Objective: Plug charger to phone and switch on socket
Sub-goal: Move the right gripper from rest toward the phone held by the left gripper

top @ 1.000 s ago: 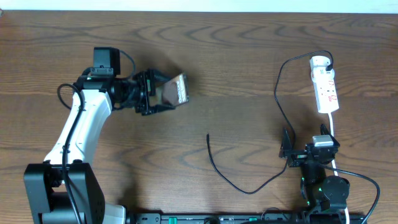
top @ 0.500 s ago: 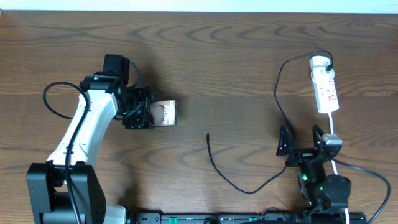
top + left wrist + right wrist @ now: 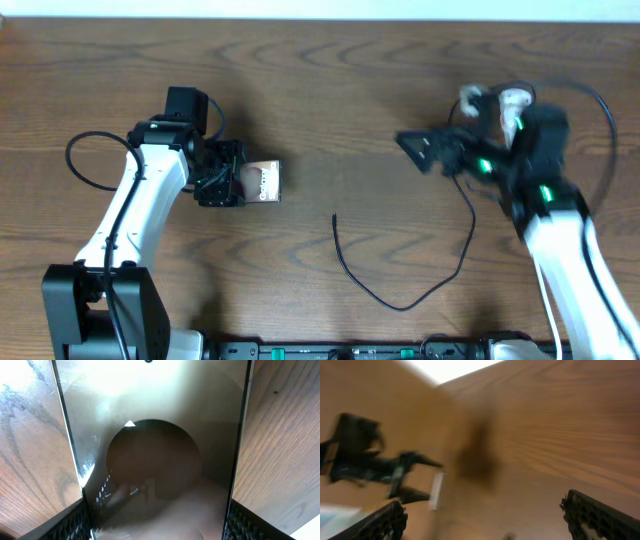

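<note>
wood table (image 3: pixel 400 60), both arms over it. left gripper (image 3: pixel 243 184) pinches the phone (image 3: pixel 266 182) across its width, mid-left. right gripper (image 3: pixel 418 150) is blurred, jaws spread wide w/ nothing btwn, up right nr the socket (image 3: pixel 515 98), mostly hidden behind that arm. charger (image 3: pixel 400 305) loops toward the near edge; its free tip (image 3: pixel 334 217) lies below-right of the phone, pointing away from the robot. phone's closer to the tip, but right arm's empty, so prob takes the phone from the left next.

Close view: phone (image 3: pixel 150 415) is clamped between the pads (image 3: pixel 75 522) of the left gripper (image 3: pixel 157 527). Frame is filled by its glossy face, dark round reflection centred. Wooden table (image 3: pixel 282 435) is seen either side.
</note>
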Robot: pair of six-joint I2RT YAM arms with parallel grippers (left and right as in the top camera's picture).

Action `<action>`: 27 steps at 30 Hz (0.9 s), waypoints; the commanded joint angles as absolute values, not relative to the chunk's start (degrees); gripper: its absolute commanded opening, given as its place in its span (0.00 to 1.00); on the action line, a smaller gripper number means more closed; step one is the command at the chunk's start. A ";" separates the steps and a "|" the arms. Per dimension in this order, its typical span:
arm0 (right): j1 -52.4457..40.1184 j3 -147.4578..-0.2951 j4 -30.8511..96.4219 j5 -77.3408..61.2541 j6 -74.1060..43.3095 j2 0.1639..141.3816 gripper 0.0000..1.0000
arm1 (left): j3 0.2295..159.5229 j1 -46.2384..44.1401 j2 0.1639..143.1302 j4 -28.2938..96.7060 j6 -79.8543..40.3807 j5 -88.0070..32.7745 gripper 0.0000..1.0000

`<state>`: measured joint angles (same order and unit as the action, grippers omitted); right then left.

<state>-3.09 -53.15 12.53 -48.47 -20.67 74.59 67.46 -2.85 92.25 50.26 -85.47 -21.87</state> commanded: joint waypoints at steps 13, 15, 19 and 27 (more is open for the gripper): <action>-30.55 -64.60 -7.66 -52.75 -24.82 100.53 0.99 | 68.79 -2.98 90.98 50.50 -85.12 -21.58 0.07; -36.53 -64.58 -0.60 -32.12 -31.09 100.53 0.99 | 68.79 -2.98 90.98 50.52 -85.12 -21.58 0.07; -36.80 -64.58 1.32 -28.27 -33.56 100.53 0.97 | 68.79 -2.98 90.98 50.52 -85.14 -21.58 0.07; -36.34 -64.38 -3.18 -38.37 -39.40 103.79 0.91 | 68.79 -2.98 90.98 50.30 -86.19 -23.09 0.07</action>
<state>-36.71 -64.05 -2.63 -31.83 -37.98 101.97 67.46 -2.85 92.14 50.26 -85.67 -22.20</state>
